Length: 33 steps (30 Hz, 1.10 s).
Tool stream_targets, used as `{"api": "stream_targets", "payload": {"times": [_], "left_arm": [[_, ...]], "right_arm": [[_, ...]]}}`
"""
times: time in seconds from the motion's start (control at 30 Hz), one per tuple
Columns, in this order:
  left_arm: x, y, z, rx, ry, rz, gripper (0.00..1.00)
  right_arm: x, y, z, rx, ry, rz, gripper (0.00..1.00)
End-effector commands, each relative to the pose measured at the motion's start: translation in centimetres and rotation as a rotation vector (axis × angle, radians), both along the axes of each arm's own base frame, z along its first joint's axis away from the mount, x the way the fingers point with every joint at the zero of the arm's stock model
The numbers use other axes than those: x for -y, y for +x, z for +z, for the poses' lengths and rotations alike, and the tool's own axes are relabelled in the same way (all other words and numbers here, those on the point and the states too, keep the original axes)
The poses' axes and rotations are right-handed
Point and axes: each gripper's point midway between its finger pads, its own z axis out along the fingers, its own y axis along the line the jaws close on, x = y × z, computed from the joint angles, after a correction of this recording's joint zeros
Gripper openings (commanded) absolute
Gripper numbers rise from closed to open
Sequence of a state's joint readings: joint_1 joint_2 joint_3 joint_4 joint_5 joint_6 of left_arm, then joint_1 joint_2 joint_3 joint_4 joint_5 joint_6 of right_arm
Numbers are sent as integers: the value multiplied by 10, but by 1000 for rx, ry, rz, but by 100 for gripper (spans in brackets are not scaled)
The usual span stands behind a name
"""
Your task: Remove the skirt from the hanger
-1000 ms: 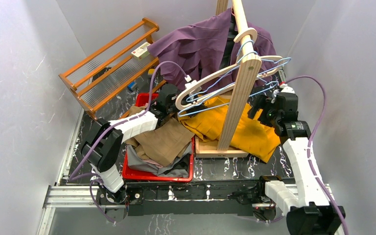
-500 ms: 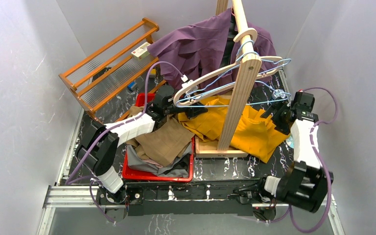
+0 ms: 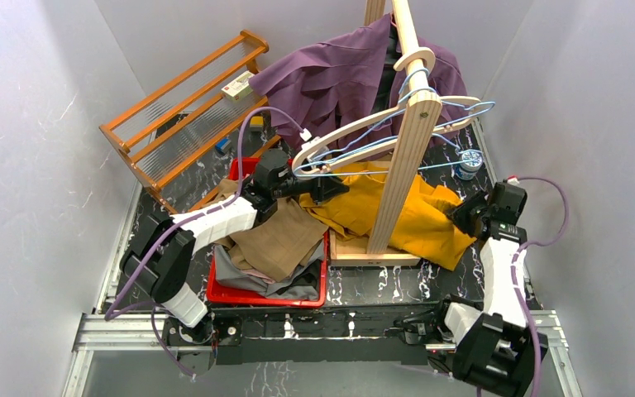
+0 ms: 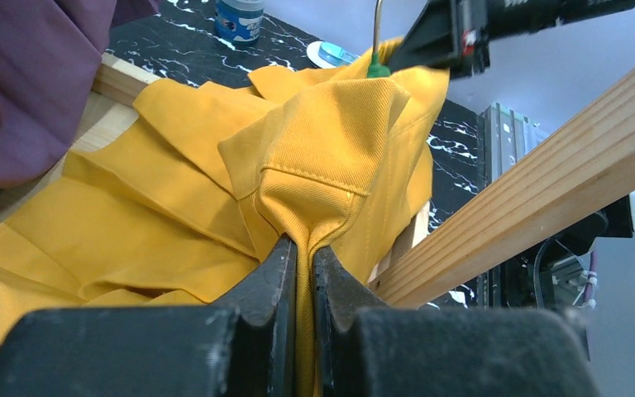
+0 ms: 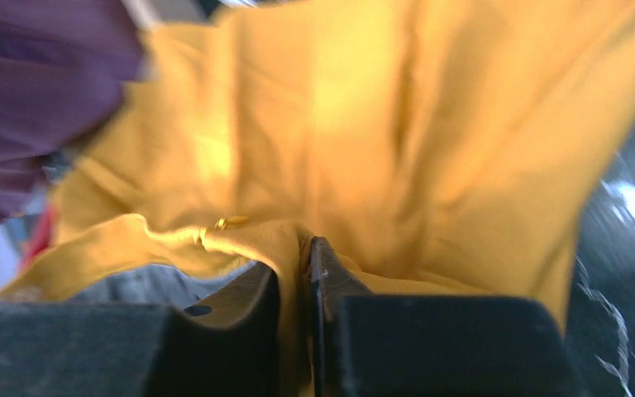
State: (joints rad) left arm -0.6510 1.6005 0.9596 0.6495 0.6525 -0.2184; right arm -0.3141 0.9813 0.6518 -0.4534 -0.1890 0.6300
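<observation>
Pinching the yellow skirt (image 3: 397, 217) at both ends right now: left hand (image 4: 304, 248) clamped tight on a hemmed fold, right hand (image 5: 302, 248) closed on a stitched edge at the far side. Lying heaped around the foot of the wooden post (image 3: 403, 165), stretched between the two hands, just under the wire hanger (image 3: 440, 164). Possibly still caught by a green-tipped clip (image 4: 378, 68) up near the right hand, though hard telling for certain. Looking like soft, light twill: limp, creasing easily, nothing fragile, not slippery, with bunching and snagging on the post as the main worry. Best taking hold along the doubled hem or waistband seam, the thickest cloth and the least likely to slide out of the pads. Compared with a second ago: right arm pulling back and down toward the near right corner of the counter (image 3: 380, 285), taking hold of the skirt's corner, uncovering a blue can (image 3: 467, 161) behind, and setting the hangers swinging slightly left.
</observation>
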Motion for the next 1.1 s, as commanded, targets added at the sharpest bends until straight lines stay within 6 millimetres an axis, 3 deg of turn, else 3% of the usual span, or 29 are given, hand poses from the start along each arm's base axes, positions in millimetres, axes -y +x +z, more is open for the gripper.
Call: {"api": "stream_targets", "payload": {"times": [0.0, 0.07, 0.13, 0.3, 0.4, 0.53, 0.7, 0.77, 0.9, 1.0, 1.07], "left_arm": [[-4, -4, 28, 77, -46, 2, 0], [-6, -4, 24, 65, -41, 13, 0], [-9, -6, 22, 66, -41, 22, 4], [-9, -5, 29, 90, -41, 27, 73], [-3, -5, 39, 81, -79, 8, 96], [9, -9, 49, 76, -118, -7, 98], [10, 5, 75, 42, -252, 90, 98], [17, 10, 76, 21, -261, 74, 98], [35, 14, 64, -24, -249, 3, 88], [40, 17, 56, -37, -246, 0, 86], [42, 16, 61, -26, -273, -14, 85]], "right_arm": [[-14, 59, 107, 516, -16, 142, 13], [-27, 69, 132, 639, 12, 229, 0], [-39, 73, 151, 728, 35, 313, 0], [-52, 71, 166, 824, 22, 436, 0], [-64, 66, 169, 861, 56, 501, 0], [-71, 61, 163, 830, 83, 520, 0], [-76, 56, 157, 788, 68, 532, 0], [-79, 54, 158, 790, 68, 541, 0], [-84, 55, 160, 787, 89, 558, 0], [-86, 54, 164, 782, 90, 571, 0], [-86, 54, 163, 772, 73, 575, 0]]}}
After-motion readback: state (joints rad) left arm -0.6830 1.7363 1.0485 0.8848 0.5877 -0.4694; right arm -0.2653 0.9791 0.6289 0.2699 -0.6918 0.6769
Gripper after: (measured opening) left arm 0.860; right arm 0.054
